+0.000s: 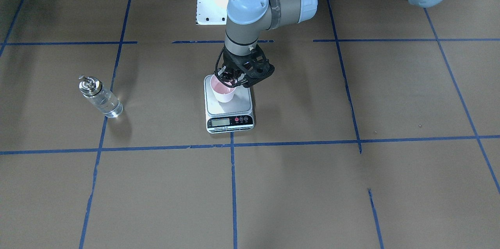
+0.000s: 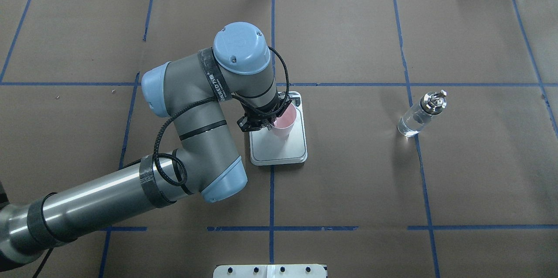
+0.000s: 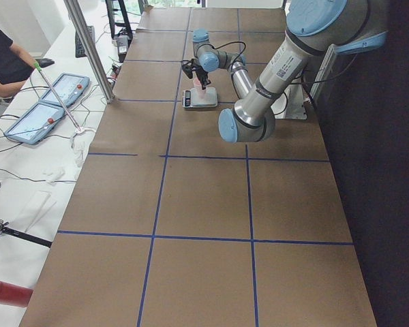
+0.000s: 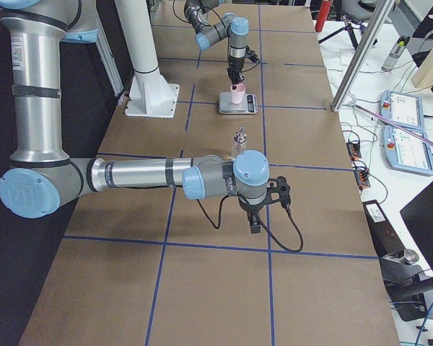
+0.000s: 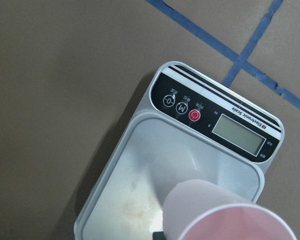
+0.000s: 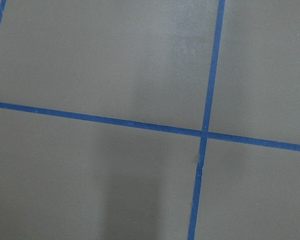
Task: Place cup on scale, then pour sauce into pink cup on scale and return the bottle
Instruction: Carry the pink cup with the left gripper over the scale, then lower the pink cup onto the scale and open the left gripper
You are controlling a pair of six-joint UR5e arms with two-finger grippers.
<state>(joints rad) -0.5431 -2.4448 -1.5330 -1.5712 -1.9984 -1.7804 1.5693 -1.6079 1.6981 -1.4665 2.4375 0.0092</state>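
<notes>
Only one cup (image 1: 222, 92), pinched by left fingers (image 1: 236, 81), one scale (image 1: 243, 102), one bottle (image 1: 100, 98); right fingers (image 4: 254, 223) empty, open or closed unclear.

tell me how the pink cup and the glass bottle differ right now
The cup is opaque pale pink and open-topped; the bottle is clear glass with a metal cap. The cup is on the scale, held at its rim by the left gripper; the bottle stands alone on the table, untouched. Both are upright.
</notes>
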